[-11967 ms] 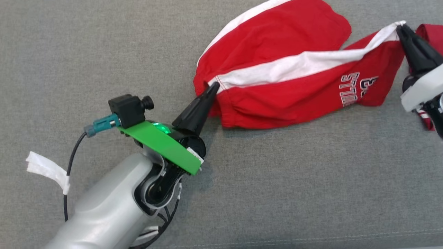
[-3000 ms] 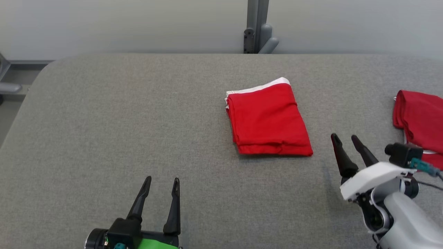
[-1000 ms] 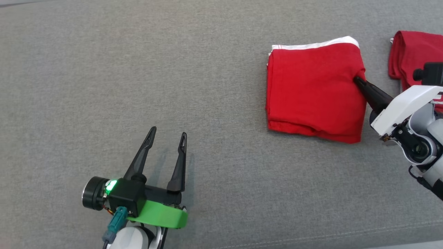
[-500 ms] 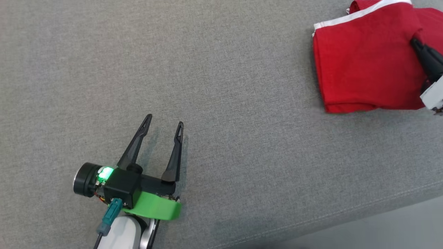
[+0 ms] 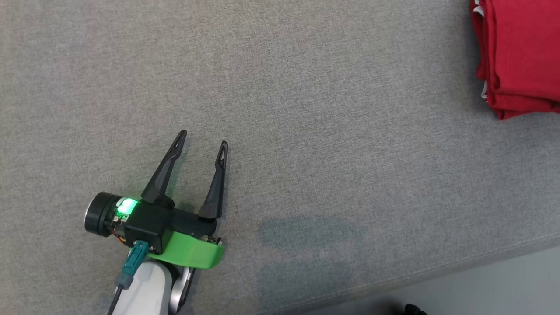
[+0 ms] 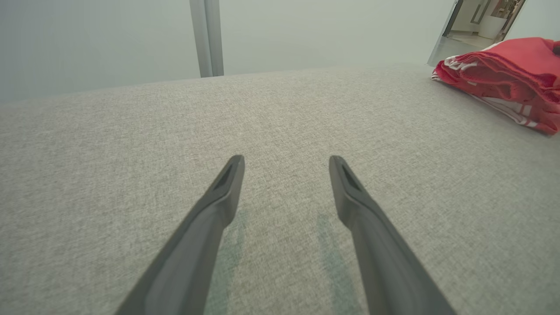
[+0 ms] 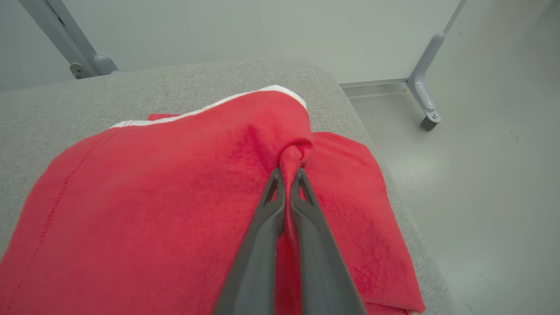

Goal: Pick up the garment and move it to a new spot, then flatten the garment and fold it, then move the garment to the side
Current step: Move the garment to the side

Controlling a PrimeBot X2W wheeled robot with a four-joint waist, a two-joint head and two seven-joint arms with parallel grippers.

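Note:
The folded red garment [image 5: 520, 52] with white trim lies at the far right of the grey table, partly cut off by the head view's edge. In the right wrist view my right gripper [image 7: 287, 175] is shut on a pinched fold of the garment [image 7: 175, 192], which rests over another red garment [image 7: 350, 175] beneath it. My left gripper [image 5: 202, 138] hovers open over bare table at the lower left, far from the cloth. The left wrist view shows the left gripper [image 6: 286, 162] with fingers spread and the red pile [image 6: 503, 74] at the right.
The grey padded table [image 5: 306, 131] ends in a front edge [image 5: 437, 271] at the lower right, with floor beyond. In the right wrist view the table's rounded corner [image 7: 332, 87] lies just past the garments, and a grey stand leg [image 7: 424, 100] is on the floor.
My right gripper has carried the garment to the picture's right edge and has left the head view. The left gripper stays open.

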